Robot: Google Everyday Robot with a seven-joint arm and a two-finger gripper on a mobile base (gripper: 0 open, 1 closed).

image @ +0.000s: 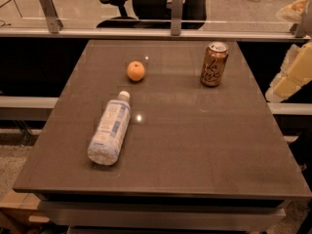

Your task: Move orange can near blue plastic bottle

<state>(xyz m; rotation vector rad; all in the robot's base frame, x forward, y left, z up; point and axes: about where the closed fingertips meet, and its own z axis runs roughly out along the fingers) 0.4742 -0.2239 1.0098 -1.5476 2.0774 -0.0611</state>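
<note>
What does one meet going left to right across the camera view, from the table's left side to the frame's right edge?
blue plastic bottle, lying on its side → round orange fruit → orange can, standing upright → gripper, off the table at the frame's right edge.

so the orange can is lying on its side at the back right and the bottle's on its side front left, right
The camera view shows the orange can standing upright, not on its side. It is at the back right of the table, and the blue plastic bottle does lie on its side front left. The gripper is off the table's right edge.
</note>
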